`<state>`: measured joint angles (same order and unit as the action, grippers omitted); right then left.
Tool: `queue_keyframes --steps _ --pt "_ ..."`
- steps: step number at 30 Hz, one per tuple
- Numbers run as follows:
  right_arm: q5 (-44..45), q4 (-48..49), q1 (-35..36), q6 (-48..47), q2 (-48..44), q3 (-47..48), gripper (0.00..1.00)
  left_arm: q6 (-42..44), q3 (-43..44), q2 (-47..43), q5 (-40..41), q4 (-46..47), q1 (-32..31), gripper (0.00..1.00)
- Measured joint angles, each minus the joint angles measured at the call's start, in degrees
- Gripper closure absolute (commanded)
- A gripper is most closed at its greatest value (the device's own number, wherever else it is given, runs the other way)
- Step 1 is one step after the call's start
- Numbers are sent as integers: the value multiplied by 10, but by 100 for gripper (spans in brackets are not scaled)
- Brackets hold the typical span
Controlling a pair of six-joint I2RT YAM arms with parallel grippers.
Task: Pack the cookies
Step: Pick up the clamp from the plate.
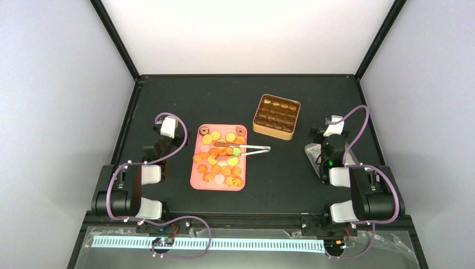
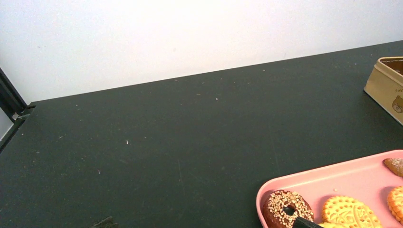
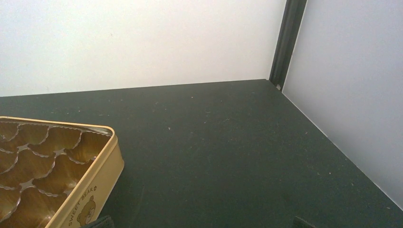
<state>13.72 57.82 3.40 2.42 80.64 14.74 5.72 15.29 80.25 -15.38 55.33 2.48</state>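
Note:
The cookies [image 1: 219,162] lie on a pink tray [image 1: 196,180] in the middle of the table: mostly orange and yellow, some green, dark brown at the far corners. In the left wrist view a brown sprinkled ring cookie [image 2: 284,208] and a yellow cookie [image 2: 349,212] sit in the tray's corner [image 2: 304,178]. A tan tin [image 1: 276,116] with empty brown moulded cups stands at the back right; it also shows in the right wrist view [image 3: 81,190]. My left gripper [image 1: 166,124] [image 2: 204,224] is open and empty, left of the tray. My right gripper [image 1: 333,126] [image 3: 200,223] is open and empty, right of the tin.
Metal tongs [image 1: 246,149] lie across the tray's right side, handles sticking out over the table. A pale flat thing [image 1: 312,152] lies by the right arm. Black frame posts stand at the back corners [image 3: 284,42]. The tin's wall shows at the right edge of the left wrist view [image 2: 386,90].

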Motion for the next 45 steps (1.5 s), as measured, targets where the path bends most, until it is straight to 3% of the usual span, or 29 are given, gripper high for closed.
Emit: queue_keyframes --steps 19,23,26,28,31,35,41,45 --pt "4 -2 -7 8 0 0 0 2 4 -4 -6 -12 0 1" --pt "18 -23 -7 14 -17 2 0 25 139 -26 -43 -222 0 1" --pt "56 -118 -5 30 -64 42 0 50 297 -27 -75 -360 0 1" --pt "82 -192 -5 52 -108 91 0 74 345 -35 -99 -412 0 1" --pt "86 -264 -5 86 -166 152 0 119 365 -50 -138 -500 -6 1" --pt "74 -376 -5 198 -197 214 0 209 386 -44 -169 -660 -55 1" --pt "-84 -474 6 245 -174 243 0 308 417 -27 -166 -820 -175 2" --pt "-127 -518 77 232 -182 226 0 358 417 -24 -154 -878 -224 8"
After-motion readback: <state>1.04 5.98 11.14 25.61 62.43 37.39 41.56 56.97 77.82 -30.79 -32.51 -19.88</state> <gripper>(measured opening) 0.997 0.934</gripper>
